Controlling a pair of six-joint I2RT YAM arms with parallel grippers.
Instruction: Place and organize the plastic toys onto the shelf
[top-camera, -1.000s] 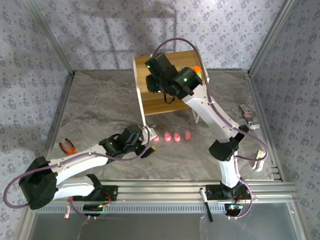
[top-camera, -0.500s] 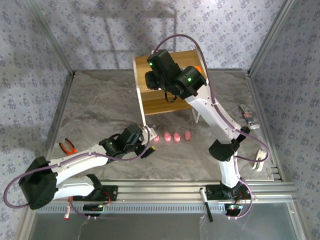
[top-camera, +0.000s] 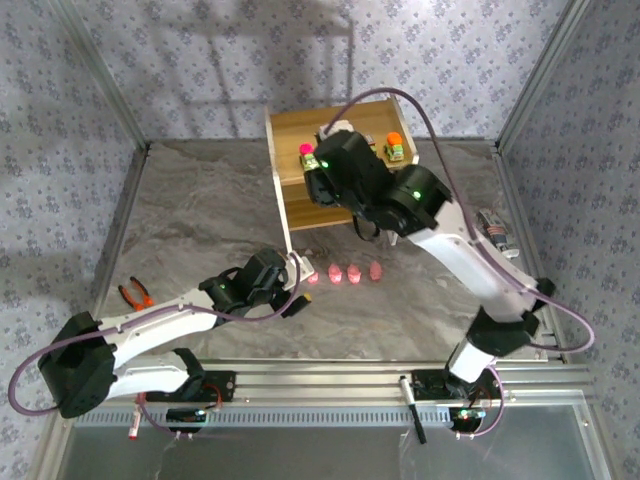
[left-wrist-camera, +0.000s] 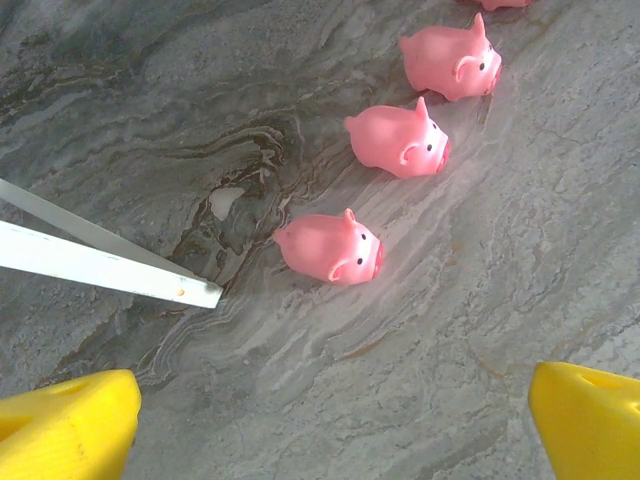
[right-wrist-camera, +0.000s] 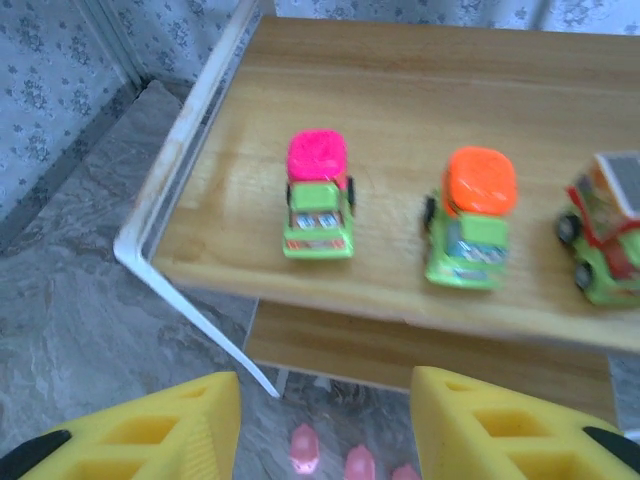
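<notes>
The light-wood shelf (right-wrist-camera: 400, 90) (top-camera: 300, 125) carries four little cars on its top tier: a pink-topped one (right-wrist-camera: 318, 195) (top-camera: 306, 150), two orange-topped ones (right-wrist-camera: 472, 215) and a brownish-topped one (right-wrist-camera: 605, 240) at the frame edge. My right gripper (right-wrist-camera: 325, 405) hovers open in front of that tier with nothing between its yellow fingers (right-wrist-camera: 510, 420). Pink pigs (top-camera: 345, 272) stand in a row on the table before the shelf. My left gripper (left-wrist-camera: 330, 430) is open just short of the nearest pig (left-wrist-camera: 330, 247); three more (left-wrist-camera: 400, 140) (left-wrist-camera: 455, 62) line up beyond it.
The shelf's white leg (left-wrist-camera: 100, 265) lies left of the nearest pig. Orange-handled pliers (top-camera: 135, 293) lie at the table's left. A metal tool (top-camera: 495, 232) and a white object (top-camera: 520, 320) sit at the right, near the metal frame rails.
My right arm has drawn back from over the shelf toward the front, uncovering the cars, and its jaws have widened. The left arm and the pigs have not moved.
</notes>
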